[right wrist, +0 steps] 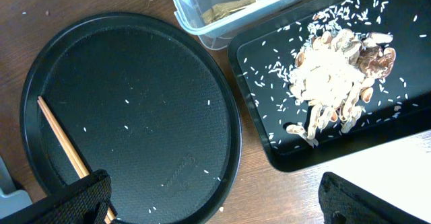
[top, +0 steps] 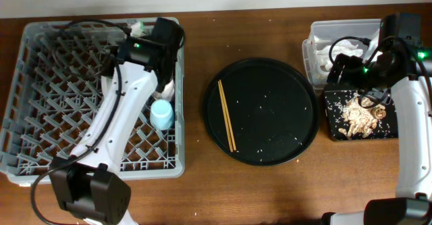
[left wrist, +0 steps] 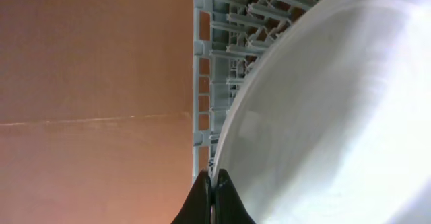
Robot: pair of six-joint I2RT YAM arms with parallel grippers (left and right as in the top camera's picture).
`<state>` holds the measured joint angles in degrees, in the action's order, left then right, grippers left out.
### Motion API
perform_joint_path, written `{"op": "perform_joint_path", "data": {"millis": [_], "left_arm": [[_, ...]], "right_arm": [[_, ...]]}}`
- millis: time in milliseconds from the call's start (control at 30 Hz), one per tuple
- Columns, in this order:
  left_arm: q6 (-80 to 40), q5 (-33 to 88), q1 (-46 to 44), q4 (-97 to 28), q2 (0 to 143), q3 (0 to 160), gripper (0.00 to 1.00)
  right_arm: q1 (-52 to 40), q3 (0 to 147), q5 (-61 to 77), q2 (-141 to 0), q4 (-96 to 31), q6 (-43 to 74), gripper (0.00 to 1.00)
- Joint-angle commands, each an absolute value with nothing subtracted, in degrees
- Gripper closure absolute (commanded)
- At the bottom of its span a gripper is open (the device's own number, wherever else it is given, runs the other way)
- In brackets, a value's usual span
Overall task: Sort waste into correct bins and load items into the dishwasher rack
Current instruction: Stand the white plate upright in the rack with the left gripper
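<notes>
1. Grey dishwasher rack (top: 50, 90), left on the bench, holds a light-blue cup (top: 162, 112) by its right wall.
2. Pale plate (left wrist: 337, 116) stands on edge at the rack's wall.
3. Chopsticks (top: 227, 115) lie together on the round tray's (top: 270, 117) left side.
4. Far right: white tissues (top: 341, 49) in the clear tub (top: 337, 23); tan food scraps (top: 361, 115) heaped in the black rectangular tray (top: 334, 130).

Bare worktop (top: 196, 56) runs open between the dishwasher rack (top: 40, 69) and the round black tray (top: 270, 117), itself free right of the chopsticks (top: 227, 115). The left arm (top: 125, 96), the plate (left wrist: 337, 116) in its jaws and the light-blue cup (top: 162, 112) crowd the rack's right edge.
</notes>
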<state>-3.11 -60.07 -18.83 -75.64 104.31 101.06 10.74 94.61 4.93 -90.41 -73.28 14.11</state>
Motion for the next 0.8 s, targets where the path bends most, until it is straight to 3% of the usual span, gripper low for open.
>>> {"op": "perform_joint_path", "data": {"millis": [0, 100, 633, 667, 733, 767], "left_arm": [[-11.09, -62.83, -18.7, -80.31, 103.48, 100.84, 1.0], [-16.93, -70.48, -18.94, -83.02, 103.48, 100.86, 1.0], [-21.23, -65.12, -19.14, -80.68, 103.48, 94.0, 0.99], [-21.23, -65.12, -19.14, -80.53, 103.48, 94.0, 0.68], [-21.21, -64.47, -19.11, -78.81, 103.48, 94.0, 0.37], [-21.21, -63.7, -19.11, -78.17, 103.48, 94.02, 0.32]], "right_arm": [[10.96, 94.56, 4.03, -90.5, -73.3, 13.76, 0.01], [10.96, 94.56, 4.03, -90.5, -73.3, 13.78, 0.01], [10.96, 94.56, 4.05, -90.5, -73.32, 13.78, 0.01], [10.96, 94.56, 4.05, -90.5, -73.32, 13.78, 0.01], [10.96, 94.56, 4.19, -90.5, -73.3, 13.78, 0.01], [10.96, 94.56, 4.29, -90.5, -73.32, 13.78, 0.01]]}}
